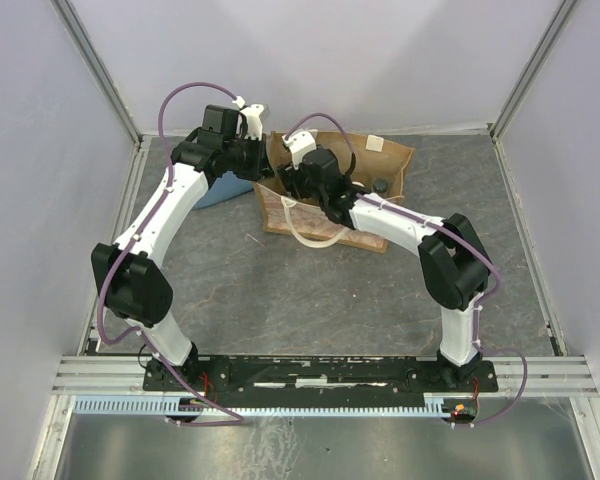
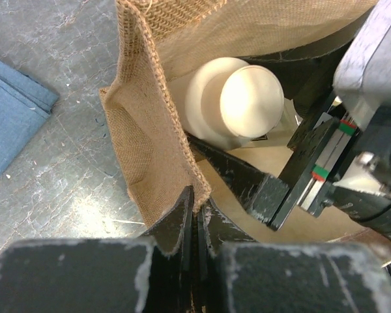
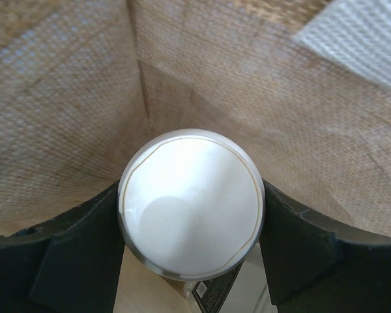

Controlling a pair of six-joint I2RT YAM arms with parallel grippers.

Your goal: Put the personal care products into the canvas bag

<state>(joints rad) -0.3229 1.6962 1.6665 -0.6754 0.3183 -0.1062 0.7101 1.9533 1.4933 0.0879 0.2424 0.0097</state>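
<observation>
So your cream-topped bottle (image 3: 190,202) is down inside the canvas bag (image 1: 392,152), in the bag's left end, close to the corner where two of the woven walls meet. Your right gripper (image 3: 190,228) has it clamped, one black finger (image 3: 85,241) pressed on each side just below the cap, jaws spread wide around it. From the left wrist view you can see the same bottle (image 2: 251,101) from the side and above, cap up, with the right arm's finger reaching in beside it.

Your left gripper (image 2: 195,203) is pressed together on the bag's left wall (image 2: 143,150), pinching the burlap edge right at the rim and holding that side up.

Further right inside the bag there's a small dark spot (image 1: 380,185), might be a dark cap, but it's too tiny in the top view to say.

A cream rope handle (image 1: 305,235) loops out over the bag's near side. A folded blue cloth (image 1: 215,195) lies on the grey table (image 1: 280,290) just left of the bag, partly under the left arm.
</observation>
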